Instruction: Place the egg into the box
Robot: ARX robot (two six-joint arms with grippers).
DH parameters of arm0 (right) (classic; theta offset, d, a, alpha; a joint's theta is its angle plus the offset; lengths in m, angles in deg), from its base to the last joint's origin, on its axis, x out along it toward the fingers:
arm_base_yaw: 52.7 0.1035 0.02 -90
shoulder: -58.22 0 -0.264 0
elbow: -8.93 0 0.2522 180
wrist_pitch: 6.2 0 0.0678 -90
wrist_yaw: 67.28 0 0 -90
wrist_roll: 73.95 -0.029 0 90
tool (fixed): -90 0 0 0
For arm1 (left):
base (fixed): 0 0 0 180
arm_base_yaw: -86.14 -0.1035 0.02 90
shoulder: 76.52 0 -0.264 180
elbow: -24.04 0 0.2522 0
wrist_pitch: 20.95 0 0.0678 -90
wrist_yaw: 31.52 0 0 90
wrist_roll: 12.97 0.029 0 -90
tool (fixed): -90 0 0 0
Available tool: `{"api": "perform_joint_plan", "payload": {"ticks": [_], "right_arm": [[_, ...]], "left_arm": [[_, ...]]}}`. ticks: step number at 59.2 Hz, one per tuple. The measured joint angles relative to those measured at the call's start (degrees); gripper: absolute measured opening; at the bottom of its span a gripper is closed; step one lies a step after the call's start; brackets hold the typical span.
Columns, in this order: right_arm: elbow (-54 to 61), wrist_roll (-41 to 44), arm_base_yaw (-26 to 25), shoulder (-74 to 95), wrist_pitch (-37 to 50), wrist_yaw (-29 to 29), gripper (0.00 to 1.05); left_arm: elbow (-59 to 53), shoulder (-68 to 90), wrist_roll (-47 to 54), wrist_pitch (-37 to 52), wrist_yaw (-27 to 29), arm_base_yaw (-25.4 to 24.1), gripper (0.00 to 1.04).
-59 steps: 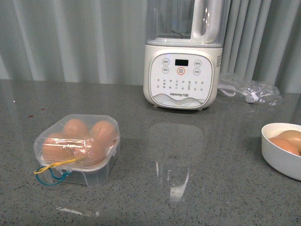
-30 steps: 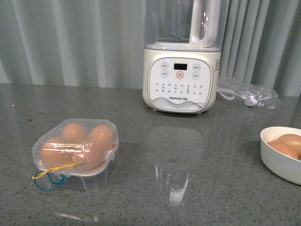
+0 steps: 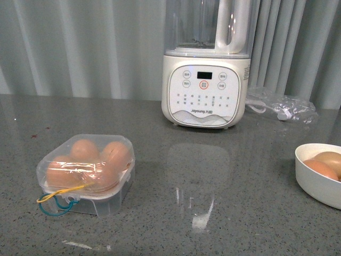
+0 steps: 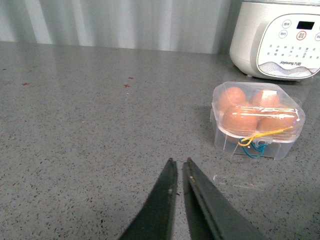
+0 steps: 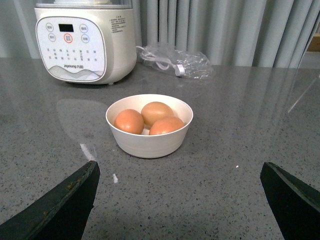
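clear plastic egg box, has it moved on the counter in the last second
No. The clear plastic egg box keeps its spacing from the white blender base; both shifted together, suggesting camera movement.

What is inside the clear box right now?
Through the shut clear lid of the box, four brown eggs show, filling it. Yellow and blue elastic loops hang at its front. The tray under the eggs is mostly hidden by them.

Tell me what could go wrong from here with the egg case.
1. The box looks full, four eggs under a shut lid held by a yellow loop; pushing in another would likely crack shells.
2. The left gripper is shut and must open before handling anything.
3. The bowl's three eggs touch; the wide-open right gripper may knock neighbours.
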Motion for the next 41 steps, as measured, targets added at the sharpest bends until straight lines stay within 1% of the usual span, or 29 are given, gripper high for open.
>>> {"api": "perform_joint_plan", "payload": {"ticks": [3,11,14,16,19,20,31,36,41], "right_arm": [[0.0,0.0,0.0,0.0,0.0,0.0,0.98],[0.0,0.0,0.0,0.0,0.0,0.0,0.98],[0.0,0.0,0.0,0.0,0.0,0.0,0.98],[0.0,0.0,0.0,0.0,0.0,0.0,0.98],[0.0,0.0,0.0,0.0,0.0,0.0,0.98],[0.0,0.0,0.0,0.0,0.0,0.0,0.98],[0.0,0.0,0.0,0.0,0.0,0.0,0.98],[0.0,0.0,0.0,0.0,0.0,0.0,0.98],[0.0,0.0,0.0,0.0,0.0,0.0,0.98]], "left_arm": [[0.0,0.0,0.0,0.0,0.0,0.0,0.18],[0.0,0.0,0.0,0.0,0.0,0.0,0.43],[0.0,0.0,0.0,0.0,0.0,0.0,0.51],[0.0,0.0,0.0,0.0,0.0,0.0,0.58],[0.0,0.0,0.0,0.0,0.0,0.0,0.65],[0.0,0.0,0.0,0.0,0.0,0.0,0.7],[0.0,0.0,0.0,0.0,0.0,0.0,0.99],[0.0,0.0,0.0,0.0,0.0,0.0,0.97],[0.0,0.0,0.0,0.0,0.0,0.0,0.98]]}}
